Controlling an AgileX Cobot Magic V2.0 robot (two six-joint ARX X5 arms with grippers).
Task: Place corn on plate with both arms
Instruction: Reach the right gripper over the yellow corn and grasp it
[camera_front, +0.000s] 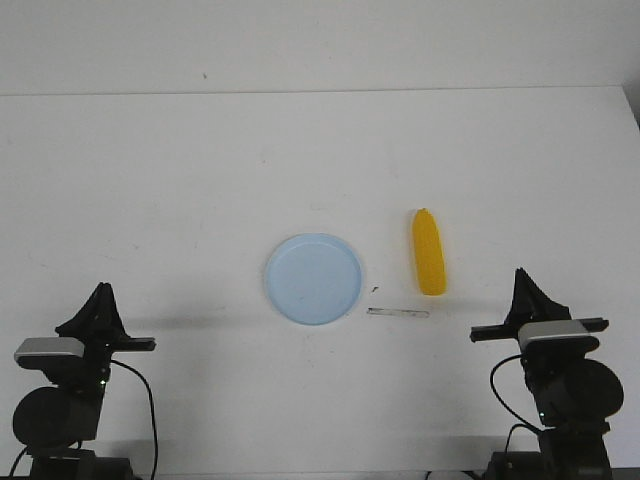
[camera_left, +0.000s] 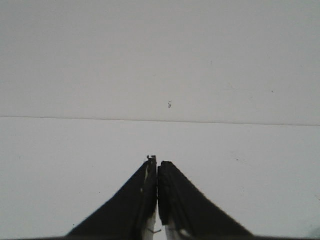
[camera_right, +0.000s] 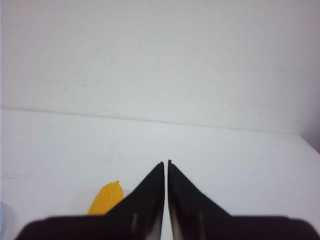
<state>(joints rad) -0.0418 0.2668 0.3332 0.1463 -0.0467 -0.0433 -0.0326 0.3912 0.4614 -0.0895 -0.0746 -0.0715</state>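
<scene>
The yellow corn (camera_front: 430, 252) lies on the white table, just right of the pale blue plate (camera_front: 314, 278), its pointed end away from me. The plate is bare. My left gripper (camera_front: 100, 298) is shut and empty at the near left, far from both. My right gripper (camera_front: 524, 283) is shut and empty at the near right, a short way right of and nearer than the corn. In the right wrist view the corn's tip (camera_right: 107, 197) shows beside the closed fingers (camera_right: 150, 192). The left wrist view shows only closed fingers (camera_left: 145, 192) over bare table.
A thin pale strip (camera_front: 398, 313) and a small dark speck (camera_front: 374, 290) lie on the table between the plate and the corn, near the front. The table's far edge (camera_front: 320, 92) meets a white wall.
</scene>
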